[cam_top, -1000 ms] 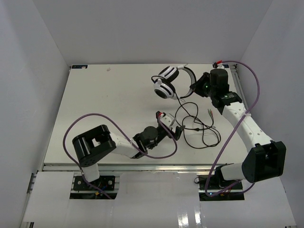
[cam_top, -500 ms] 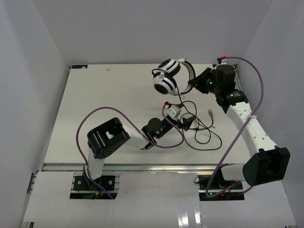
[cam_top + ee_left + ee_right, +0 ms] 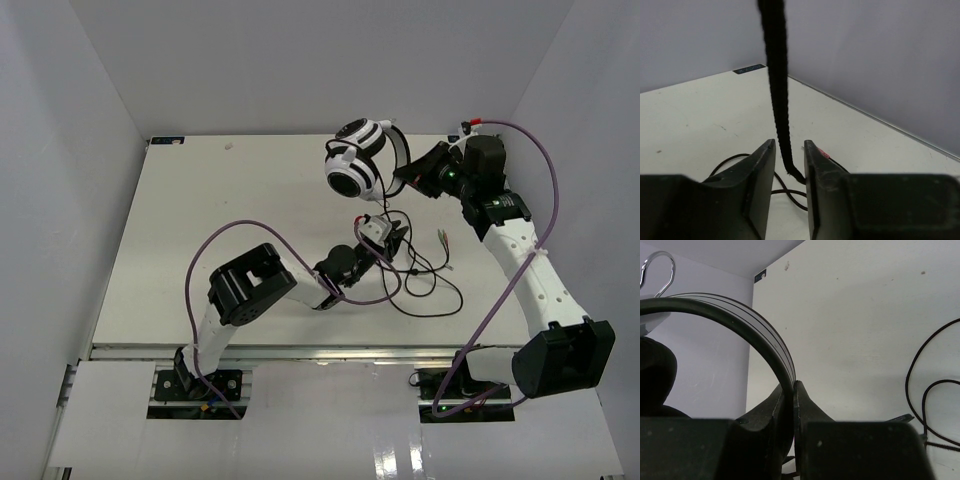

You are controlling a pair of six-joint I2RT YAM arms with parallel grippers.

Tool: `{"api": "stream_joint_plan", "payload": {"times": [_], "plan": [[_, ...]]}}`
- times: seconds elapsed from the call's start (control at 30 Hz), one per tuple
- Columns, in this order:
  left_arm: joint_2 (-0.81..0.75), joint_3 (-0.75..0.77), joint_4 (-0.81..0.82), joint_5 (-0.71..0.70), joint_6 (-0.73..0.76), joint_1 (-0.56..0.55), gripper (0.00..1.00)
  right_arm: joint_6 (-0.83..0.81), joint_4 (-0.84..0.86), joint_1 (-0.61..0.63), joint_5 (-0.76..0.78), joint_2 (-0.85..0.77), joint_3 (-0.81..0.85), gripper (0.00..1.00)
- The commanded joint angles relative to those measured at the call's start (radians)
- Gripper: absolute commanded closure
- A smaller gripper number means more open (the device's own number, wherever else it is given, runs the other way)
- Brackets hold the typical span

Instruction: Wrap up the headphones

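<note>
Right tool (image 3: 791, 386): I find it pressed together on the headband (image 3: 740, 320) of the headphones (image 3: 352, 168), with 1 finger on each side of the black band. In the overhead view the headphones are at the far right-centre of the surface (image 3: 220, 210) and appear lifted off it. The 2 earcups (image 3: 347, 182) hang to the left of this tool, 1 above the other in that view.

Left tool (image 3: 790, 147): it reaches in just below the headphones. Its 2 fingers (image 3: 757, 175) stand a narrow gap apart, and the black cable (image 3: 779, 75) runs down between them. The cable lies close against 1 finger and shows a sliver of light on the other side. I cannot tell whether it is clamped. Above the tool the cable rises straight out of the top of the wrist view.

The remainder of the cable lies in loose loops on the surface, on the near side of the right tool and to the right of the left tool. Purple arm cables (image 3: 235, 232) arch over both arms.
</note>
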Motion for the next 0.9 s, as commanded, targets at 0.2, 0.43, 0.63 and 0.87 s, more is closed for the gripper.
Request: {"api": "stream_joint_plan", "payload": {"times": [0.2, 0.43, 0.63, 0.87], "plan": [[-0.12, -0.219, 0.101, 0.017, 0.023, 0.02, 1.0, -0.075, 0.135, -0.042, -0.201, -0.086, 0.069, 0.92], [-0.471, -0.495, -0.099, 0.281, 0.047, 0.155, 0.99, -0.517, 0.134, -0.075, -0.57, -0.112, 0.012, 0.92], [-0.76, -0.52, -0.508, 0.514, 0.093, 0.307, 1.0, -0.85, -0.053, -0.081, -0.665, -0.114, 0.076, 0.92], [-0.916, -0.428, -0.898, 0.669, 0.186, 0.418, 1.0, -1.199, -0.284, -0.055, -0.458, -0.117, 0.102, 0.92]]}}
